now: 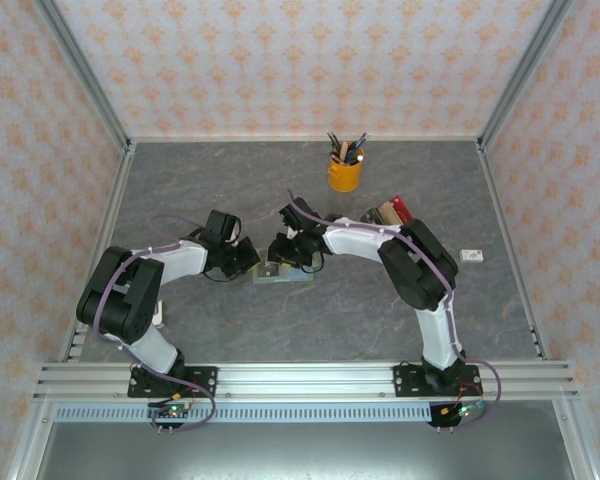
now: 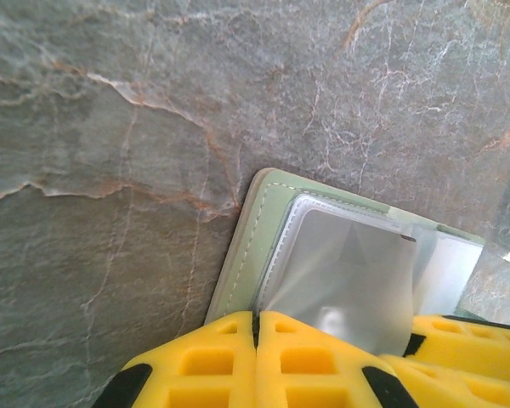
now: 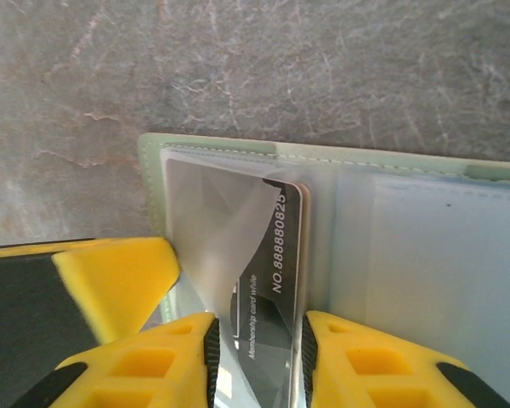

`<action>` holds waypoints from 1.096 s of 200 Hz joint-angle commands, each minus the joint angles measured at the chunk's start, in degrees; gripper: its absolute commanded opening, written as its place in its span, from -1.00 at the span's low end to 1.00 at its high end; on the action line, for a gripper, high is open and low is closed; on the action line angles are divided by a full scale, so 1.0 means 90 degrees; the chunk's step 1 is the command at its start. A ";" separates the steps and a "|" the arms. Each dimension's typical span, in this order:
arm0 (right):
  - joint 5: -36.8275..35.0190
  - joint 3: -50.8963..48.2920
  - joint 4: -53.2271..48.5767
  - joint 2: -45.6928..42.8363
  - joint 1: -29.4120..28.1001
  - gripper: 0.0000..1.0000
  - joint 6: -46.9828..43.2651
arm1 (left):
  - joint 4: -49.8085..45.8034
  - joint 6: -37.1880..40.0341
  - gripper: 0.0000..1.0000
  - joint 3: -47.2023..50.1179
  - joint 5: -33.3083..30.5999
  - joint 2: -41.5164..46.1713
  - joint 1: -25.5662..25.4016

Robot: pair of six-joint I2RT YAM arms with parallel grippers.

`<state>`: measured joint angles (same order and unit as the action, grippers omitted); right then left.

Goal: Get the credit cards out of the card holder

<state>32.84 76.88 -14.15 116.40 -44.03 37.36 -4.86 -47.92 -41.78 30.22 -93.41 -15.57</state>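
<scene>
The sage green card holder (image 1: 282,274) lies open on the grey table between both grippers. Its clear plastic pockets (image 3: 425,255) face up. A dark grey credit card (image 3: 276,255) with white numbers sticks partly out of the left pocket, under a curled clear flap. My right gripper (image 3: 259,340) is part open over this card. My left gripper (image 2: 257,327) is shut, its tips pressed down at the card holder's edge (image 2: 242,255) beside the clear sleeve. One left finger (image 3: 110,272) also appears in the right wrist view.
A yellow cup of pens (image 1: 344,172) stands at the back. A cluster of dark, tan and red upright blocks (image 1: 388,213) sits behind the right arm. A small white object (image 1: 471,256) lies at the right. Metal frame posts border the table.
</scene>
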 commanded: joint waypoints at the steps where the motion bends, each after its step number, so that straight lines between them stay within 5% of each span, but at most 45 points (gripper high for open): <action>1: 0.0599 -0.0198 0.0995 -0.0388 -0.0122 -0.35 0.0173 | -0.0847 0.0159 -1.00 0.0414 -0.0583 -0.0486 0.0031; 219: 0.0284 0.0453 0.0014 0.0387 -0.0107 -0.43 0.0083 | -0.0768 0.0159 -1.00 0.0443 -0.0467 -0.0481 0.0027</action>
<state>33.41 79.75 -18.20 117.95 -43.70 38.33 -4.21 -47.90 -41.52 30.68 -93.49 -15.27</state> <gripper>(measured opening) 0.290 0.056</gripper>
